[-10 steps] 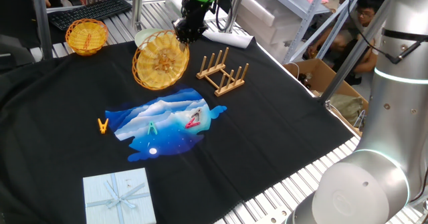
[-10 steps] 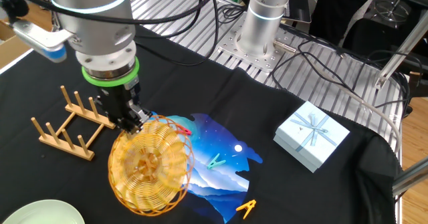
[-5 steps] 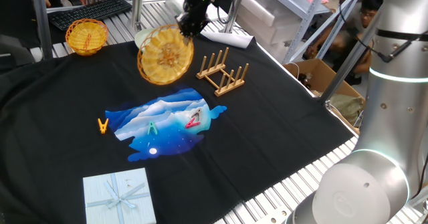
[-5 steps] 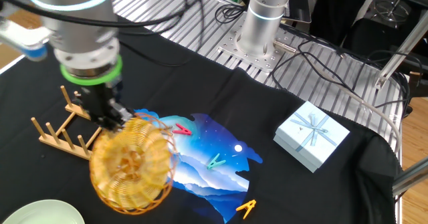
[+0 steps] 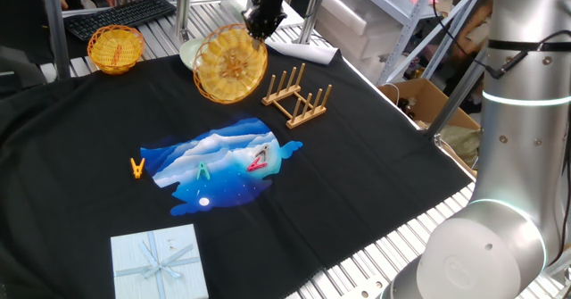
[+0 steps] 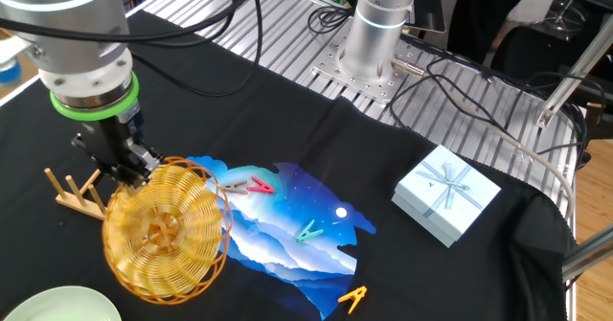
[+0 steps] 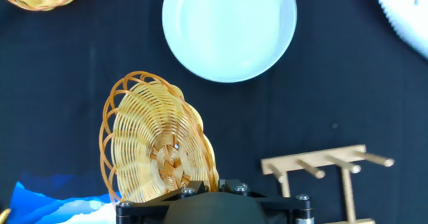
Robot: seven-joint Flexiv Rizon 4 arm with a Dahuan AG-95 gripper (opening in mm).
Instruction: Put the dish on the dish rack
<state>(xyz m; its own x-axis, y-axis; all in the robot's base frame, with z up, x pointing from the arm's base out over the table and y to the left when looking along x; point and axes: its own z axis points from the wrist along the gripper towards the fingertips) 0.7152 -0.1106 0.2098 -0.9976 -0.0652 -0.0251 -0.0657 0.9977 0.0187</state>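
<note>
The dish [image 5: 231, 63] is a golden woven wicker plate, held on edge in the air by its rim. My gripper [image 5: 259, 29] is shut on the rim at its top right. In the other fixed view the dish [image 6: 165, 229] hangs just in front of the dish rack [image 6: 77, 193], partly hiding it, with the gripper [image 6: 134, 164] at its top. The light-wood dish rack [image 5: 296, 96] stands on the black cloth right of the dish. In the hand view the dish [image 7: 157, 140] is left of the rack [image 7: 324, 172]; the fingertips are hidden behind the hand's body.
A pale green plate [image 7: 229, 27] lies behind the dish. A small yellow basket [image 5: 115, 47] sits far left. A blue printed cloth [image 5: 219, 162] with clips, an orange clip [image 5: 136, 167] and a gift box [image 5: 160, 260] lie toward the front. A person [image 5: 464, 31] is behind the table.
The gripper has lifted the dish and carried it toward the rack and the far side of the table; the dish now hangs higher, next to the rack.
</note>
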